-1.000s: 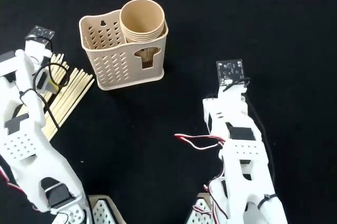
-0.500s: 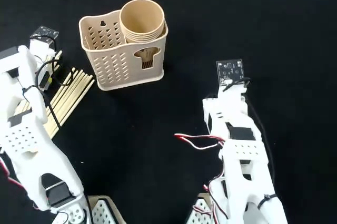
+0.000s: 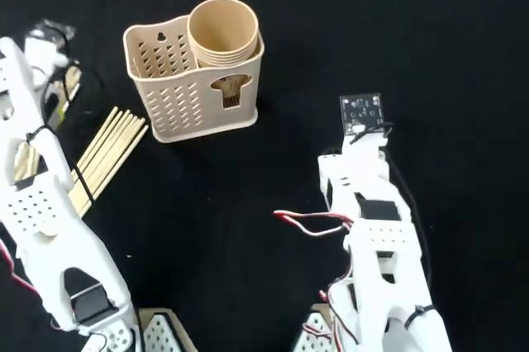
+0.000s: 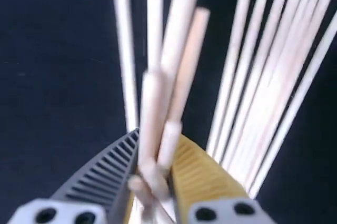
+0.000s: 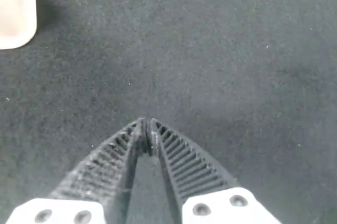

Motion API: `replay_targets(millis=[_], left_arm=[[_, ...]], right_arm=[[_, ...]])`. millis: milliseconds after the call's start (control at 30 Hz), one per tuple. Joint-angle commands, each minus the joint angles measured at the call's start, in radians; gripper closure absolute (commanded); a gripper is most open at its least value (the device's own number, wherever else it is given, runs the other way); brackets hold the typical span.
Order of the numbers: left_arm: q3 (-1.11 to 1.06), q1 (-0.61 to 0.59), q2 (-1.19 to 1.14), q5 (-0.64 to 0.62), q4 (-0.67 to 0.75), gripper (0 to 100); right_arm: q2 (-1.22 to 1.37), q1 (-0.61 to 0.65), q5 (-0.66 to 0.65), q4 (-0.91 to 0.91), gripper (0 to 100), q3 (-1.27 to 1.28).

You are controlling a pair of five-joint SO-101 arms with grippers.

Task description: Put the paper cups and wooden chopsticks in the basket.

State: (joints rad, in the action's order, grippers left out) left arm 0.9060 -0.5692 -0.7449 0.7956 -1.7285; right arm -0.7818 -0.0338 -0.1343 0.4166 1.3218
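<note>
Your left gripper (image 4: 155, 139) clamps a few chopsticks (image 4: 176, 66). Loose chopsticks (image 3: 107, 149) lie on the table (image 3: 463, 54) beside the basket (image 3: 178, 96), which holds stacked cups (image 3: 221, 30). Your right gripper (image 5: 145, 132) is closed, empty.

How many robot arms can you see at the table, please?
2. The left arm stands beside the loose chopsticks, its jaws shut on a few; the right arm rests right of the basket.

In the high view's upper left, paper cups (image 3: 223, 30) fill the basket's (image 3: 178, 112) right compartment; its left compartment is open from above. Loose chopsticks (image 3: 107, 152) lie left of it.
</note>
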Motion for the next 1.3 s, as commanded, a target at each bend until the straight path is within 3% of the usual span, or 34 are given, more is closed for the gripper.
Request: replay_targets(millis=[0,333,600,1267], left_arm=[[0.211,0.025,0.021,-0.097,-0.032,97],[0.363,0.108,0.021,-0.299,-0.031,97],[0.630,0.134,0.018,-0.489,-0.031,97],[0.759,0.131,0.110,-0.692,-0.034,97]], right_arm=[[-0.024,0.005,-0.005,-0.018,98.5,-0.004],[-0.025,0.003,-0.005,-0.018,98.5,-0.004],[-0.025,0.003,-0.005,-0.018,98.5,-0.004],[-0.025,0.008,-0.005,-0.018,98.5,-0.005]])
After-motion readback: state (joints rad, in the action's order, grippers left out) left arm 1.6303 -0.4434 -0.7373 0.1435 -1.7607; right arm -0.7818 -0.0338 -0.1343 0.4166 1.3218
